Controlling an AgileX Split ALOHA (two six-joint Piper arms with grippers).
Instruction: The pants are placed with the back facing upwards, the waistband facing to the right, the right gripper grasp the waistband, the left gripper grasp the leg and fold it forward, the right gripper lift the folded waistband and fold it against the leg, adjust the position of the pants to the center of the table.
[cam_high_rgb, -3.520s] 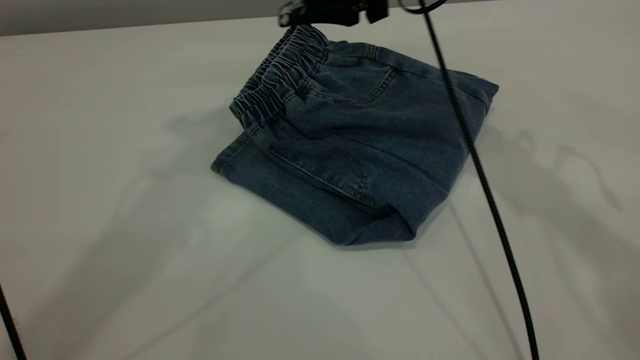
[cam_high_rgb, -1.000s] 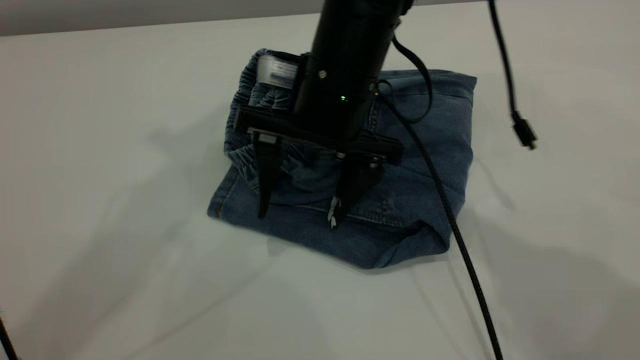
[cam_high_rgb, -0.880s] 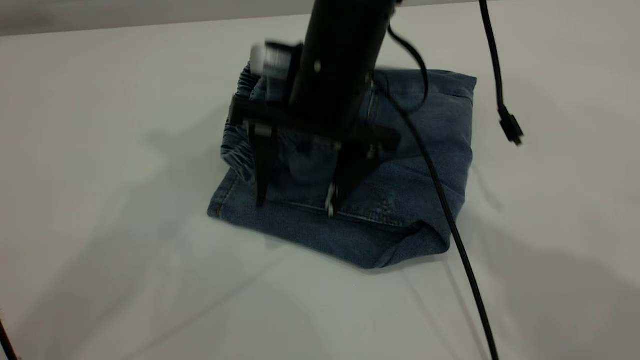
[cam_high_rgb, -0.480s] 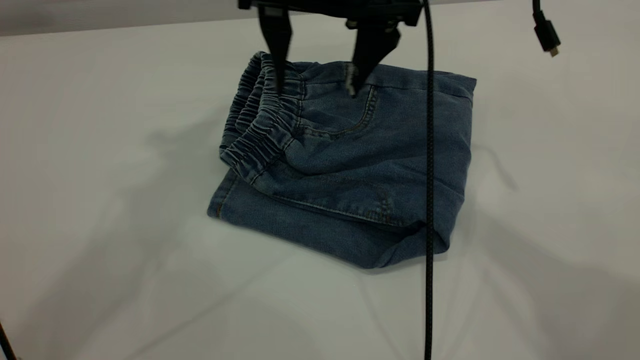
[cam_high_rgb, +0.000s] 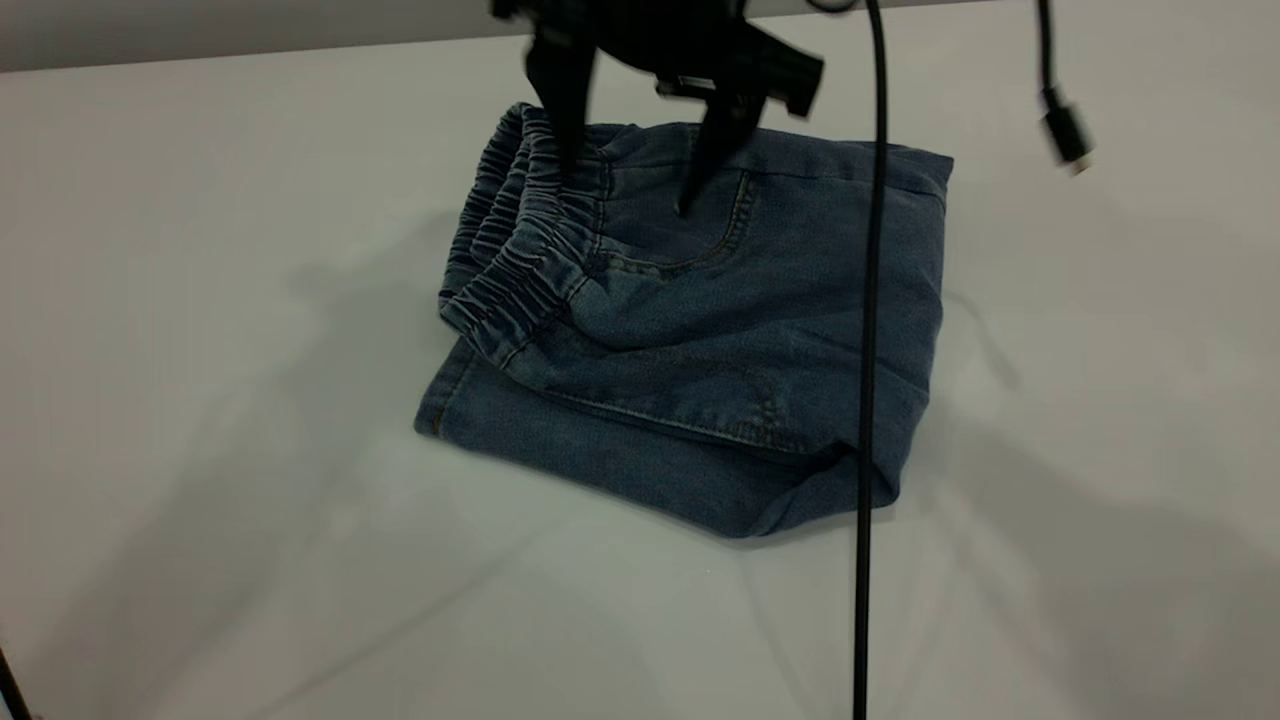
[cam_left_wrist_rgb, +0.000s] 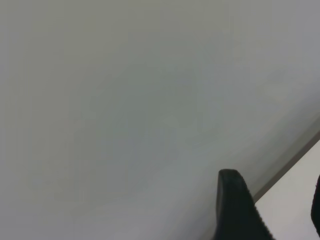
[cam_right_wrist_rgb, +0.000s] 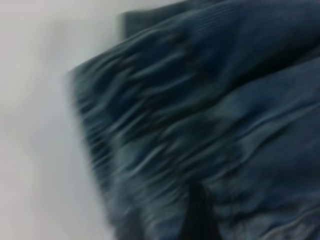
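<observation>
The pants (cam_high_rgb: 720, 330) lie folded in a compact stack on the white table (cam_high_rgb: 200, 400). The ruched waistband (cam_high_rgb: 510, 270) is on top, at the stack's left side. A lower denim layer (cam_high_rgb: 600, 460) with a hem sticks out beneath it; I cannot tell whether it is the leg. My right gripper (cam_high_rgb: 628, 188) hangs open over the far end of the waistband, holding nothing. The right wrist view shows blurred waistband gathers (cam_right_wrist_rgb: 165, 125) close below one dark finger (cam_right_wrist_rgb: 200, 212). My left gripper (cam_left_wrist_rgb: 275, 210) stands open over bare table, away from the pants.
A black cable (cam_high_rgb: 868, 400) hangs straight down in front of the pants' right part. A loose cable plug (cam_high_rgb: 1065, 130) dangles at the upper right. The table's far edge (cam_high_rgb: 250, 45) runs along the top. In the left wrist view a table edge (cam_left_wrist_rgb: 290, 165) shows.
The right gripper rose from low over the front of the pants and went to the far side. In the last half second it tilted and dipped toward the waistband. The pants stayed put.
</observation>
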